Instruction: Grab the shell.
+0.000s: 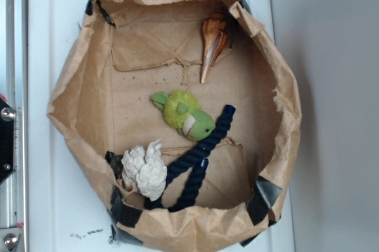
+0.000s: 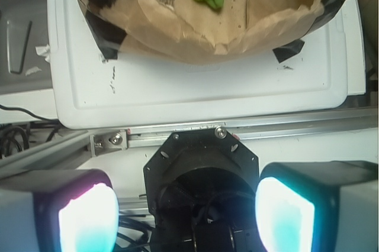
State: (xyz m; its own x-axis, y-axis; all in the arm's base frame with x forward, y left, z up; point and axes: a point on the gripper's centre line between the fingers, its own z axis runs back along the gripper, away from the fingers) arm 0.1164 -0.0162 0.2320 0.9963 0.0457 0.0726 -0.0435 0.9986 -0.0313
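Shell (image 1: 213, 42) untouched in paper bag (image 1: 77, 95); tool (image 2: 186, 207) wide apart, empty; no legible writing.

**Count in the bag**

I count one paper bag (image 1: 77, 104) on one white tray (image 1: 53, 204). Inside it I see one shell (image 1: 212, 42), one green plush (image 1: 185, 114), one crumpled white paper and one dark blue rope (image 1: 198, 160).
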